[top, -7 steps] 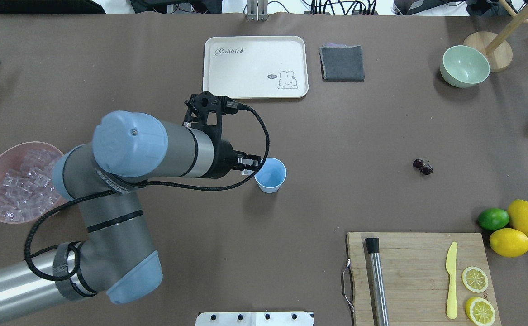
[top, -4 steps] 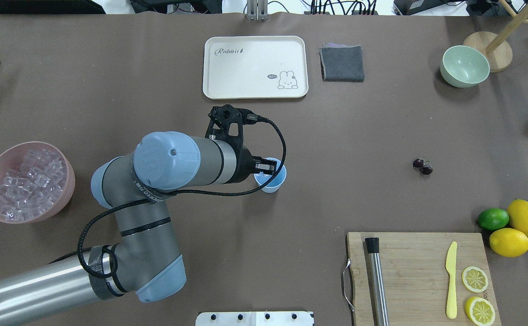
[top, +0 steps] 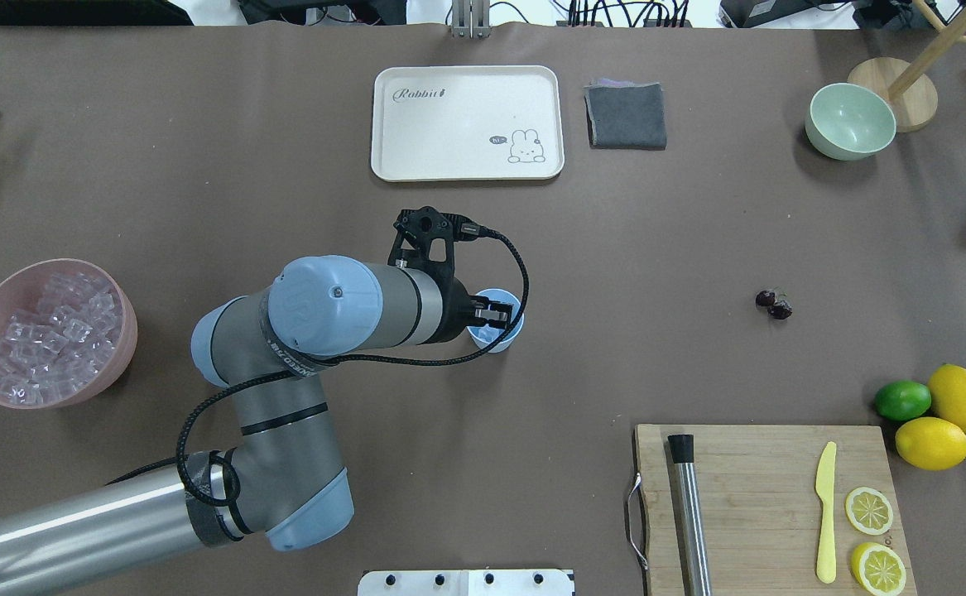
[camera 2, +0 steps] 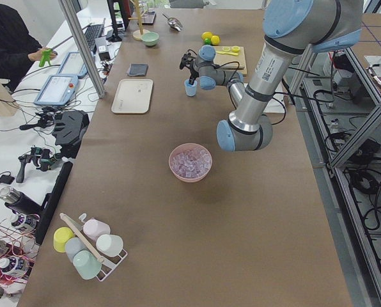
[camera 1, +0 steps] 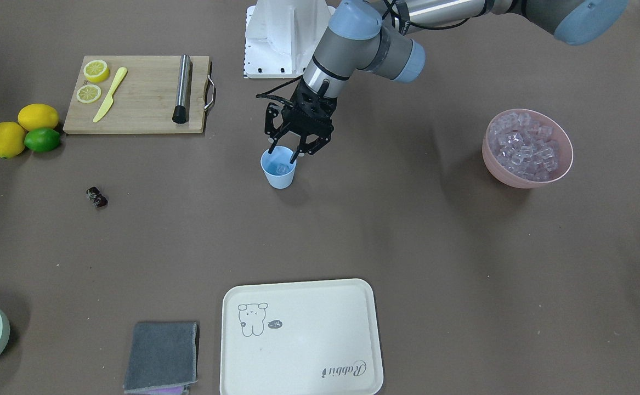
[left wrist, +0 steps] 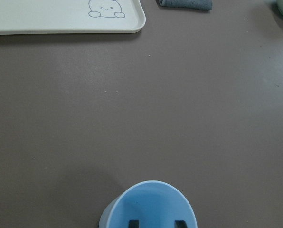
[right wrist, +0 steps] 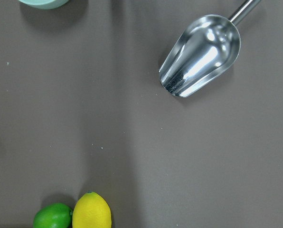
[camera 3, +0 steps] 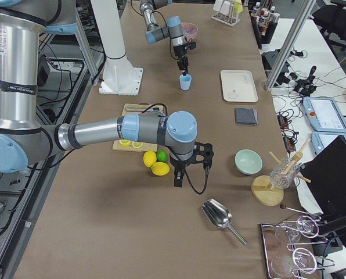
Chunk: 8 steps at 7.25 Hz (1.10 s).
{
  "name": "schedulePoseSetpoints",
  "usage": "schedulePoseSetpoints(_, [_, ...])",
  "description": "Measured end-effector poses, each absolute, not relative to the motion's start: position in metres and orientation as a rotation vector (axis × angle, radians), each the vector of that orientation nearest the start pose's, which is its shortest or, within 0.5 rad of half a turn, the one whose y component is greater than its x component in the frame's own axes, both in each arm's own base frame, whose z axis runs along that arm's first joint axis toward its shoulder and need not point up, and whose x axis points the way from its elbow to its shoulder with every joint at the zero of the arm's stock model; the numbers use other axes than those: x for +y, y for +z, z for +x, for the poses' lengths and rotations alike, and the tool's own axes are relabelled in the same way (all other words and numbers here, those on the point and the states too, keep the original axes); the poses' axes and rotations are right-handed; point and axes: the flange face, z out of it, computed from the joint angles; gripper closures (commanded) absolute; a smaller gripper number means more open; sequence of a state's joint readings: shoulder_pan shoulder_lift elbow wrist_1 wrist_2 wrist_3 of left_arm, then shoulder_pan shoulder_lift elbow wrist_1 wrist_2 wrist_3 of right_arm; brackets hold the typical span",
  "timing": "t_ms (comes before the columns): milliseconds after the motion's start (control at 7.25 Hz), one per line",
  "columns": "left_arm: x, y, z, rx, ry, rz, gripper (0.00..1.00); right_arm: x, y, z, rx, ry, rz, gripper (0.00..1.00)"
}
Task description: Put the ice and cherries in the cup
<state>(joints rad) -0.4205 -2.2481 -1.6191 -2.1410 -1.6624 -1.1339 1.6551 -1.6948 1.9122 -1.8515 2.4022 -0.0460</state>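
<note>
The left gripper hangs over the cup, fingers spread and empty, tips just inside the rim (the wrist view cuts them off). One ice cube lies inside. The cherries sit together on the table. Whether the right gripper is parted or closed cannot be told.
</note>
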Motion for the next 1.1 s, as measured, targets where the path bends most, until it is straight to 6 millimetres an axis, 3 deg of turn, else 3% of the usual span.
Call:
schedulePoseSetpoints(276, [-0.391,0.153,0.559,1.211,0.064,0.467,0.03,-0.422,0.57,0.096,-0.833,0.059,0.002,0.0])
schedulePoseSetpoints(414, [-0.394,0.141,0.535,1.173,0.049,0.459,0.03,-0.424,0.567,0.096,-0.834,0.057,0.006,0.0])
schedulePoseSetpoints(689, [-0.399,0.124,0.459,1.043,0.04,0.444,0.03,-0.429,0.564,0.095,-0.834,0.051,0.013,0.0])
schedulePoseSetpoints(965, [-0.407,0.163,0.372,0.963,0.1,0.436,0.03,-0.435,0.561,0.092,-0.835,0.041,0.017,0.0])
schedulePoseSetpoints(1103, [-0.411,0.186,0.344,0.933,0.128,0.428,0.03,-0.437,0.561,0.09,-0.835,0.037,0.016,0.0])
